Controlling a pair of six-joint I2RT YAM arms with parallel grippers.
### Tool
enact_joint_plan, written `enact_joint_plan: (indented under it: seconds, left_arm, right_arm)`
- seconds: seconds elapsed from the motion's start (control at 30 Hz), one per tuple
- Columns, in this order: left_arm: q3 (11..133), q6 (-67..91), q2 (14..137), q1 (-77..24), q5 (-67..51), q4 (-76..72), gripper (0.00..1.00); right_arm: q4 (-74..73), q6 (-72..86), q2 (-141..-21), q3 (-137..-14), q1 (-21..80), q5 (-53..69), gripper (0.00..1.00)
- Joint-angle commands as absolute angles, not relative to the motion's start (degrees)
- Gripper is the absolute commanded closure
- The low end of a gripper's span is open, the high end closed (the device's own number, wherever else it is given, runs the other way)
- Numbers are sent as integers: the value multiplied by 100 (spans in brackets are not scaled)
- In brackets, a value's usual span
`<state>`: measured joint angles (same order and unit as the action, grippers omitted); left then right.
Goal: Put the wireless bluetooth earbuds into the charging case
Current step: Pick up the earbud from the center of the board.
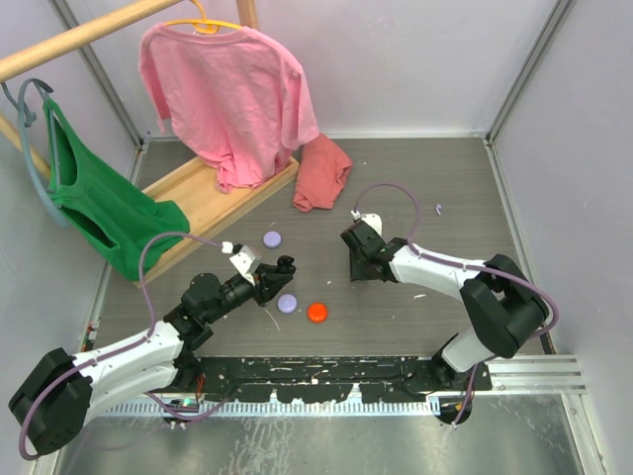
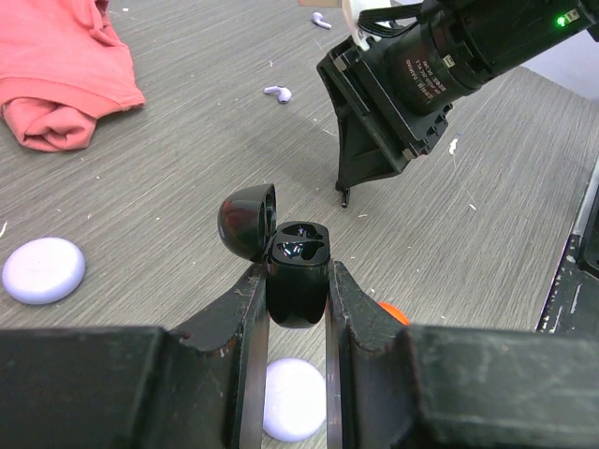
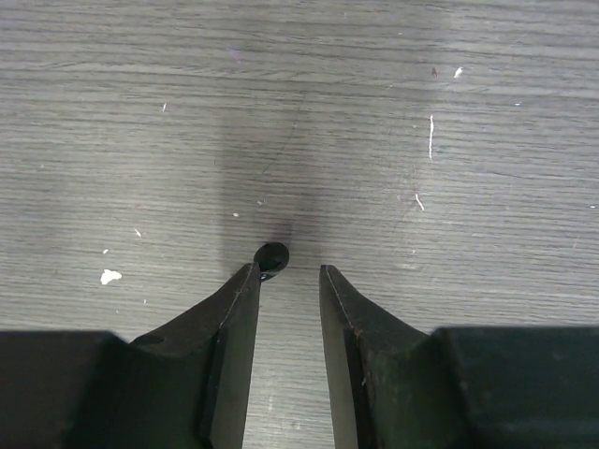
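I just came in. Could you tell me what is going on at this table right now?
The left arm's fingers are shut on a small glossy black charging case with its lid flipped open. The right arm's fingers point down at the grey wood-grain table, slightly apart, with a tiny black earbud at the tip of one finger, not clearly gripped. Two small lavender earbuds lie loose farther back. The black earbud is not in the case yet.

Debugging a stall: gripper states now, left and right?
Left gripper: closed on the black charging case, lid open.
Right gripper: open, holding nothing; black earbud at one fingertip.
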<state>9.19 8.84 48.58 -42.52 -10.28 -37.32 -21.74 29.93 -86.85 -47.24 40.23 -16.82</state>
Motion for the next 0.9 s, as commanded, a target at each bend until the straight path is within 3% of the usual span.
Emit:
enact_joint_plan:
  seconds: [0.0,0.87]
  left_arm:
    - [940,773,4813,-4263,-1045,-3941,100]
    - [954,774,4810,-4259,-1098,-3935,100]
  right_arm:
    - [-1661,3465,-8651,-4604,3913,-1617,62]
    - [-1655,2677,-9228,-5275,3870,-81,62]
